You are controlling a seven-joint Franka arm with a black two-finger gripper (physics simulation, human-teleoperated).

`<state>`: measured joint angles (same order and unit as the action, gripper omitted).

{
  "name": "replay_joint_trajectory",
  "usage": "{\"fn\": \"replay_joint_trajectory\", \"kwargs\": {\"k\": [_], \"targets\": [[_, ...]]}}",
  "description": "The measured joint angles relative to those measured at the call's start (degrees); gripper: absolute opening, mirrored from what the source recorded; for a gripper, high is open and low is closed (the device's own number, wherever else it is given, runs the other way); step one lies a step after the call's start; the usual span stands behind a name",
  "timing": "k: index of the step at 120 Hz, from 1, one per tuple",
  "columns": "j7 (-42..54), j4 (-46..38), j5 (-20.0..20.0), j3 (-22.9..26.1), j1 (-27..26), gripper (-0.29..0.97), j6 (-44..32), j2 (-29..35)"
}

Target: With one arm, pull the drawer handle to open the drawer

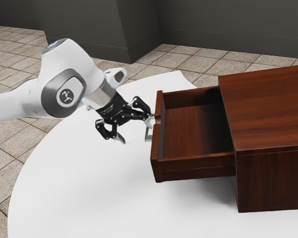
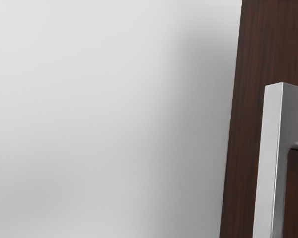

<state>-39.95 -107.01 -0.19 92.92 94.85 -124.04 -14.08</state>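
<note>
Here the drawer [image 1: 193, 130] stands pulled well out of the cabinet [image 1: 268, 114], its front facing the exterior view's left and its long axis running from the cabinet toward the arm. The silver handle [image 1: 149, 129] [image 2: 274, 163] sits on that front, its bar running along it, above the white table [image 1: 89, 188]. The claw [image 1: 135, 127] hangs just left of the handle, fingers spread wide, gripping nothing; whether the far finger touches the handle I cannot tell
</note>
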Motion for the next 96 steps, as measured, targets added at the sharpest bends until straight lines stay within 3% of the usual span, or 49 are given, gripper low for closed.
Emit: {"fn": "replay_joint_trajectory", "kwargs": {"k": [27,54,85,96], "targets": [[-0.3,-1.6,1.65,5.14,5.86,0.68,-0.03,-1.26],[-0.79,-1.86,3.82,7.27,7.34,0.68,-0.13,-1.57],[1.12,2.11,10.07,38.29,31.67,0.68,4.36,-2.41],[4.45,5.18,13.92,45.54,35.53,0.68,9.85,-3.09]]}}
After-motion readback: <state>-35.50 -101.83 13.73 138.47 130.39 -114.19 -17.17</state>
